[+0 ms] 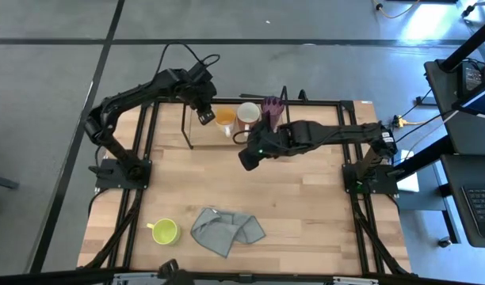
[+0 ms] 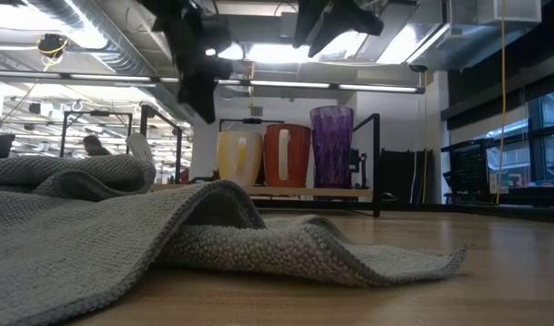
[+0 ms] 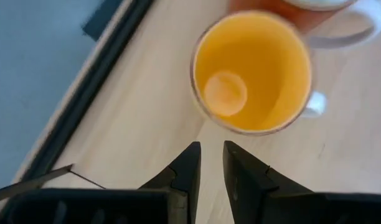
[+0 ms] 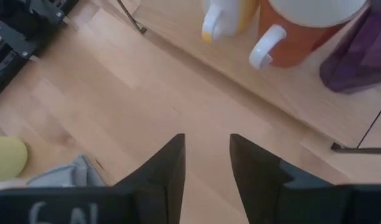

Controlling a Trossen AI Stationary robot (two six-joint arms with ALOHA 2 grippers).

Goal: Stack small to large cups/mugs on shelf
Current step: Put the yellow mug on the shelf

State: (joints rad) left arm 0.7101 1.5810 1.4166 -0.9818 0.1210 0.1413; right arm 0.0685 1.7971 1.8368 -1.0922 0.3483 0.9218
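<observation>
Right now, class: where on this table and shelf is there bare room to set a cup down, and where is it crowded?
Free: the shelf's left end, beside the yellow mug; the bare table right of the grey cloth; the middle strip between shelf and cloth. Crowded: the shelf's right part, where yellow mug, orange mug and purple tumbler stand in a row under the left gripper and right gripper.

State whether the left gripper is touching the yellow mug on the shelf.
Apart: the left wrist view shows bare wood between the left gripper and the yellow mug.

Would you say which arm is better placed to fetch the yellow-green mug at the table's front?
Probably the right: its gripper hangs empty over the open table, nearer the yellow-green mug; the left gripper hovers at the shelf.
</observation>
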